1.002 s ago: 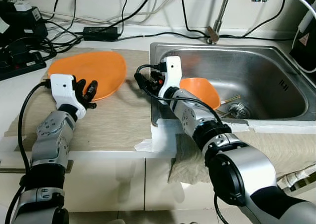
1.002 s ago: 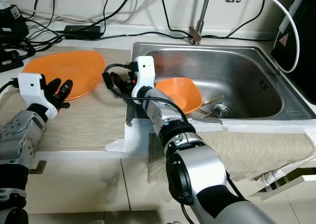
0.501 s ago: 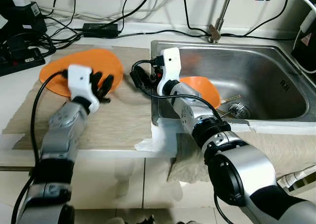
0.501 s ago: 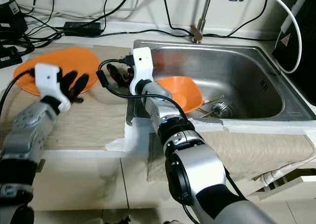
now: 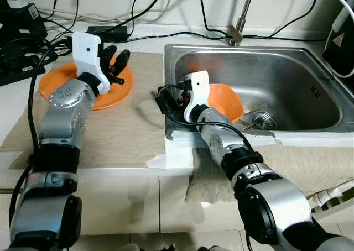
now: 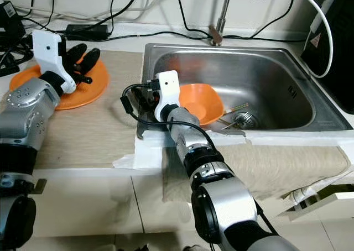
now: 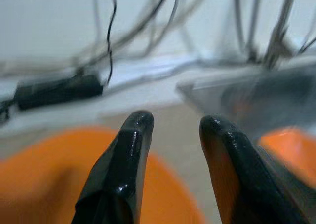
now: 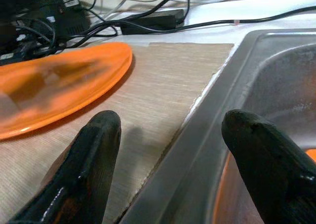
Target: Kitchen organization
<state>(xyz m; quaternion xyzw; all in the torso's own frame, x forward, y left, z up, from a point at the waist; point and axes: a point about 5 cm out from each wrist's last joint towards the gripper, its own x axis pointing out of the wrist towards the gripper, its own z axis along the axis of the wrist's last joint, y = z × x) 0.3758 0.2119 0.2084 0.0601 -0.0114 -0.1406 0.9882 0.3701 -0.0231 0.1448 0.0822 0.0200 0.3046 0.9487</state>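
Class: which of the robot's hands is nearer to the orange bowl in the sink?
Right. The right hand sits at the sink's left rim, just beside the orange bowl; the left hand is over the orange plate on the counter.

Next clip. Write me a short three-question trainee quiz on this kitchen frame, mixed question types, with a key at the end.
1. True or false: the orange plate lies inside the sink.
2. Multiple choice: where is the right pincer? A) at the sink's left rim, open and holding nothing B) shut on the tap C) resting on the plate
3. Short answer: which orange thing sits in the sink, next to the right arm?

Key
1. False. It lies on the mat left of the sink, with the left pincer raised over it.
2. A
3. The orange bowl, near the drain.
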